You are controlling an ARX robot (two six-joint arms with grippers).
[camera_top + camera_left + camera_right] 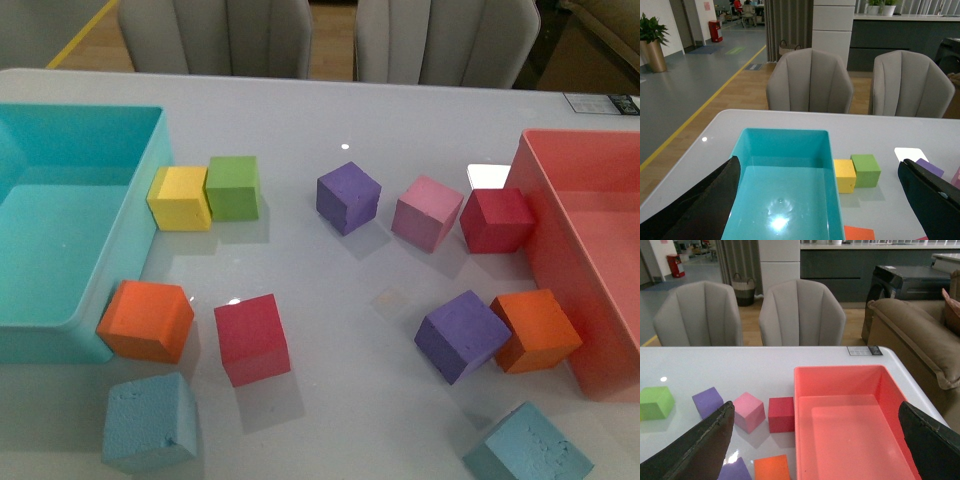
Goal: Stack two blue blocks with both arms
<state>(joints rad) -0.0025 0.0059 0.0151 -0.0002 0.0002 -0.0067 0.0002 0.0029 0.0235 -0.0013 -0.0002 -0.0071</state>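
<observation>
No legible text found. Black label (pixel 601 102) on the table's (pixel 400 120) far corner: print too small. Pink wall sign (pixel 706 5): blurred.

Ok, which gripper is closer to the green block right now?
Left. The left gripper faces the turquoise bin, and the green block sits close by that bin. The right gripper faces the red bin, on the opposite side.
</observation>
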